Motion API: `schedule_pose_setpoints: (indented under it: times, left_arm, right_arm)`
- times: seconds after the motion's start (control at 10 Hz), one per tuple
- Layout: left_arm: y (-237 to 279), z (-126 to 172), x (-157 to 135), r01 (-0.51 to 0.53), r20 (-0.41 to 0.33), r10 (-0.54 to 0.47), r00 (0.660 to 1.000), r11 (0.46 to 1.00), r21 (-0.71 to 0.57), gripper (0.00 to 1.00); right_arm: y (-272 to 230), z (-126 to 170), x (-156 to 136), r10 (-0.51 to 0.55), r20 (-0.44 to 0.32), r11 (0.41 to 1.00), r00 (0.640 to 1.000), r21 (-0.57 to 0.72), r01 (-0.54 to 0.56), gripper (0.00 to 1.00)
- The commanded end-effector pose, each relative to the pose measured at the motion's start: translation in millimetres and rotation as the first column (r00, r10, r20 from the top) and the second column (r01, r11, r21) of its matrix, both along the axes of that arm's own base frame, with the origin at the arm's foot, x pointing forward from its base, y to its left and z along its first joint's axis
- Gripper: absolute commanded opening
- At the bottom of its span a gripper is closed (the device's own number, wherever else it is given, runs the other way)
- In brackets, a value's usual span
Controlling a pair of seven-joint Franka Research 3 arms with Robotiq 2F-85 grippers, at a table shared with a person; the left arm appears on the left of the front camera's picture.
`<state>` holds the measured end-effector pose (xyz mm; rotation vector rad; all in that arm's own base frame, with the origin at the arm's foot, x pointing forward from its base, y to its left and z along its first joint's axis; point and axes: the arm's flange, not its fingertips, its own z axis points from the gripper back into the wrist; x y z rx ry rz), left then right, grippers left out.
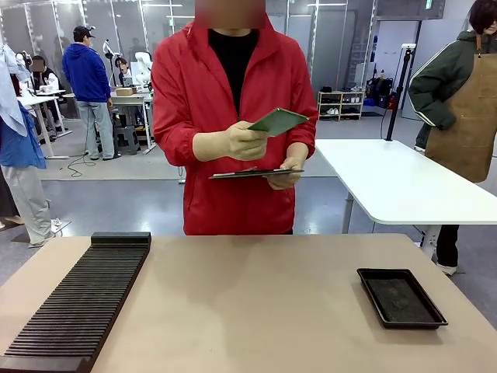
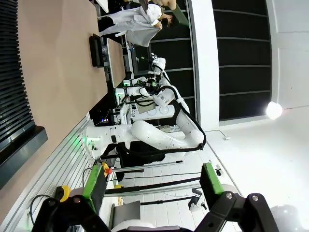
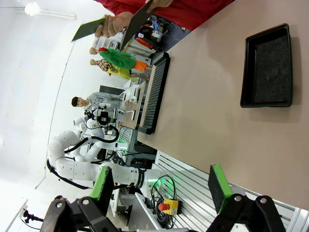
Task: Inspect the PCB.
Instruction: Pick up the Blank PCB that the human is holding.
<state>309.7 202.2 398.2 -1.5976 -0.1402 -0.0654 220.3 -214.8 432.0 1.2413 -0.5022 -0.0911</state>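
Note:
A person in a red jacket stands at the far side of the table and holds the PCB (image 1: 278, 121), a thin green board, tilted in one hand (image 1: 242, 142) at chest height. The other hand carries a dark tablet (image 1: 255, 174) held flat below it. The PCB (image 3: 88, 28) and the tablet (image 3: 136, 23) also appear at the top of the right wrist view. My left gripper (image 2: 151, 182) is open with nothing between its green pads, off the table's near side. My right gripper (image 3: 161, 187) is open and empty too, over the table's near edge.
A black shallow tray (image 1: 401, 298) lies at the table's right front. A long black ribbed rack (image 1: 81, 303) runs along the left side. The tan table (image 1: 256, 303) is bare between them. A white table (image 1: 396, 183) and other people stand beyond.

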Motion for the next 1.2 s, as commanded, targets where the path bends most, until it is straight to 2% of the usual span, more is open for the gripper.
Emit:
schedule_pose_setpoints:
  times: [0.0, 0.6, 0.7, 0.8, 0.9, 1.0, 1.1]
  left_arm:
    - [-1, 2, -1, 0.008, -0.002, -0.008, 1.0, 1.0, 0.002, 1.0]
    - [-1, 2, -1, 0.008, -0.002, -0.008, 1.0, 1.0, 0.002, 1.0]
    - [-1, 2, -1, 0.008, -0.002, -0.008, 1.0, 1.0, 0.002, 1.0]
    - [-1, 2, -1, 0.008, -0.002, -0.008, 1.0, 1.0, 0.002, 1.0]
    - [-1, 2, -1, 0.008, -0.002, -0.008, 1.0, 1.0, 0.002, 1.0]
    - [-1, 2, -1, 0.008, -0.002, -0.008, 1.0, 1.0, 0.002, 1.0]
    - [-1, 2, -1, 0.008, -0.002, -0.008, 1.0, 1.0, 0.002, 1.0]
  right_arm:
    - [-1, 1, -1, 0.001, 0.019, 1.0, 1.0, 0.005, -0.001, 1.0]
    - [-1, 1, -1, 0.001, 0.019, 1.0, 1.0, 0.005, -0.001, 1.0]
    - [0, 0, 0, 0.0, 0.0, 1.0, 1.0, 0.0, 0.0, 1.0]
    - [5, 19, 0, 0.062, -0.01, 0.998, 0.998, 0.034, -0.062, 1.0]
    - [14, 38, 16, -0.028, -0.074, 0.992, 0.997, 0.123, 0.037, 1.0]
    - [31, 55, 33, 0.06, -0.145, 0.977, 0.988, 0.21, -0.029, 1.0]
    - [51, 67, 49, 0.118, -0.209, 0.976, 0.971, 0.203, -0.075, 1.0]
